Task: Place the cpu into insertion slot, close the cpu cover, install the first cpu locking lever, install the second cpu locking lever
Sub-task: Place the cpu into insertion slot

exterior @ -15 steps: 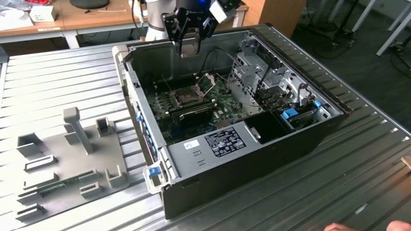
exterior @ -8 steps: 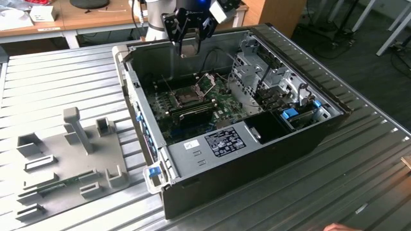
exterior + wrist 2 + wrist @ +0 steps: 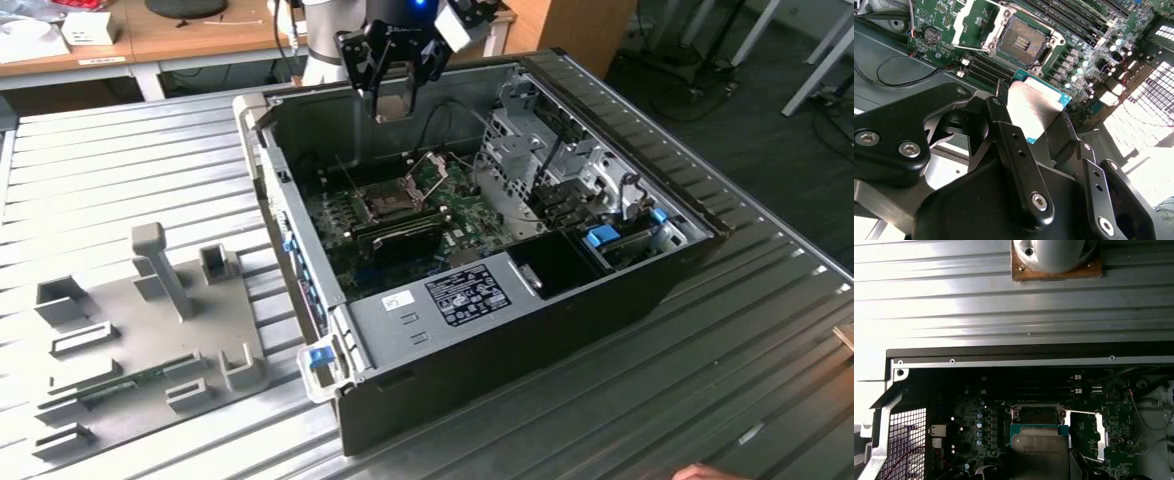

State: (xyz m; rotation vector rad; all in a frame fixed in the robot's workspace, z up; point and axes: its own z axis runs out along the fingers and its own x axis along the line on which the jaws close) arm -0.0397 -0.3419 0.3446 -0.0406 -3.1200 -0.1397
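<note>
My gripper (image 3: 394, 110) hangs above the open computer case (image 3: 627, 300), over its far wall, shut on the cpu (image 3: 1038, 106). The chip's dull grey top faces the first wrist view, where the cpu (image 3: 1040, 454) sits just short of the insertion slot (image 3: 1037, 415). On the green board, the insertion slot (image 3: 387, 206) lies bare with a dark centre and silver rim. It also shows beyond the black fingers (image 3: 1004, 130) as the insertion slot (image 3: 1024, 42). The cpu cover (image 3: 430, 172) stands swung up beside the socket; the cpu cover (image 3: 976, 22) is a silver frame.
Black memory slots (image 3: 400, 235) run beside the socket. A metal drive cage (image 3: 547, 160) fills the case on the exterior view's right. A grey fixture plate (image 3: 134, 330) with holders lies on the ribbed table at the exterior view's left. A hand (image 3: 701, 472) shows at the bottom edge.
</note>
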